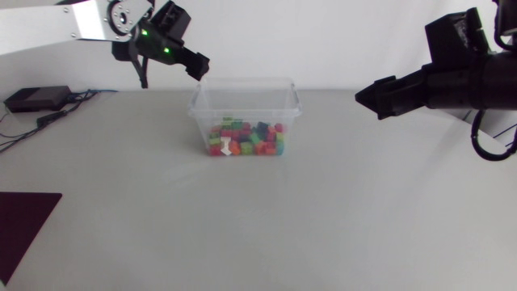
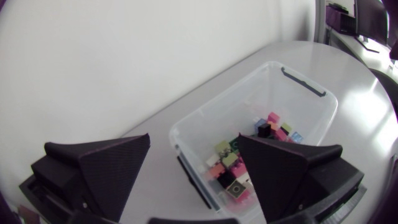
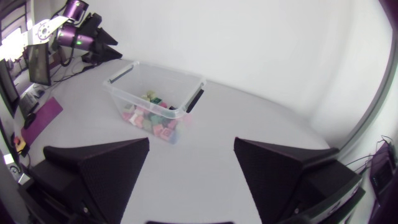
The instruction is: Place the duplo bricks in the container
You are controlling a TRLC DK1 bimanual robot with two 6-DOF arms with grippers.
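A clear plastic container stands at the middle back of the table, with several coloured duplo bricks piled in it. My left gripper hangs above the container's back left corner, open and empty. The left wrist view looks down between its fingers onto the container and the bricks inside. My right gripper hovers well to the right of the container, open with nothing in it. Ahead of it in the right wrist view lie bare table and, farther off, the container.
A black box with cables sits at the back left of the table. A dark purple mat lies at the front left corner. I see no loose bricks on the table around the container.
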